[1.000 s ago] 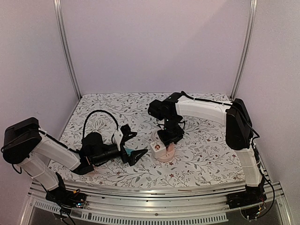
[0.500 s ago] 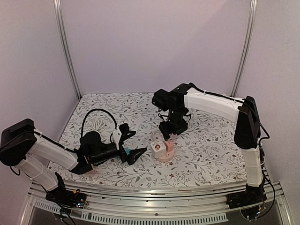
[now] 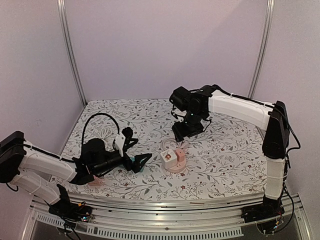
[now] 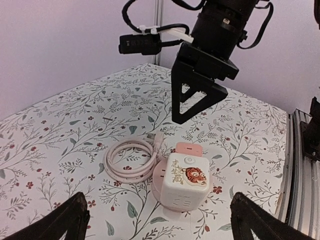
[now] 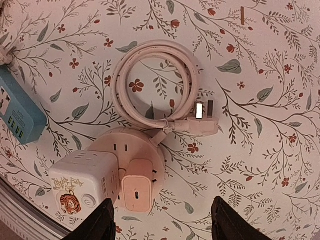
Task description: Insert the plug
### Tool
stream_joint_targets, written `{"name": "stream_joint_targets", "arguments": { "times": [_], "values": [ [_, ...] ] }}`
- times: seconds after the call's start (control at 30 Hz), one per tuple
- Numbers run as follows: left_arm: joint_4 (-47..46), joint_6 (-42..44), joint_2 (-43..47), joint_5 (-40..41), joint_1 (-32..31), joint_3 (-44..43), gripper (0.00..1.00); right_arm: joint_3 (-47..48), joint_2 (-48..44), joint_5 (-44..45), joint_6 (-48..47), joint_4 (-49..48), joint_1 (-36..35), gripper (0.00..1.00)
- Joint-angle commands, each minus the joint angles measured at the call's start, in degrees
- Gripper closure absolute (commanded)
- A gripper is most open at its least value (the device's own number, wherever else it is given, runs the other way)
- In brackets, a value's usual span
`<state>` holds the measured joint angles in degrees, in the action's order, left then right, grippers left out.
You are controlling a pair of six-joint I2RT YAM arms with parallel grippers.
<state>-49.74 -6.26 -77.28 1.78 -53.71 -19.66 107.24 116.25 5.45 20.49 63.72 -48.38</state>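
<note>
Floral cloth is covering the table [image 3: 225,165], and we are looking first at the two arms over it. The right arm [image 3: 240,107] is standing higher and further back than a second ago, when its gripper was down at the socket. The right gripper [image 5: 162,225] is now hanging above, touching nothing, its fingers parted wider than before with only cloth between them. The left arm [image 3: 45,165] is lying low and has drawn back a little toward the left edge. The left gripper [image 4: 160,227] is staying spread wide and empty, facing the socket.

Ahead of it we are finding the round socket base [image 5: 107,142], with a white cube adapter [image 5: 85,182] and the pink plug [image 5: 137,192] seated side by side on it. The plug is standing upright, its long axis rising from the base and its port face turned up. From the left wrist, the cube is hiding all but the plug's top. A coiled cable [image 5: 152,49] is lying just beside the base, its white pronged end [image 5: 202,120] flat on the cloth. A blue power strip [image 5: 17,110] is being cut off at the picture's left edge.
</note>
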Motion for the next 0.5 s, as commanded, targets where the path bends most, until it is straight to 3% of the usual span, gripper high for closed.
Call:
{"name": "stream_joint_targets", "arguments": {
  "times": [0.0,0.47],
  "values": [
    [10.2,-2.3,3.3,5.5,-0.1,0.5,0.03,-3.1,-2.5,-2.2,-1.3,-5.4,-1.3,0.35],
    [21.4,-5.1,16.0,15.0,-0.7,5.3,0.04,0.3,4.4,3.7,-1.1,-7.7,-11.6,0.34]
  ]
}}
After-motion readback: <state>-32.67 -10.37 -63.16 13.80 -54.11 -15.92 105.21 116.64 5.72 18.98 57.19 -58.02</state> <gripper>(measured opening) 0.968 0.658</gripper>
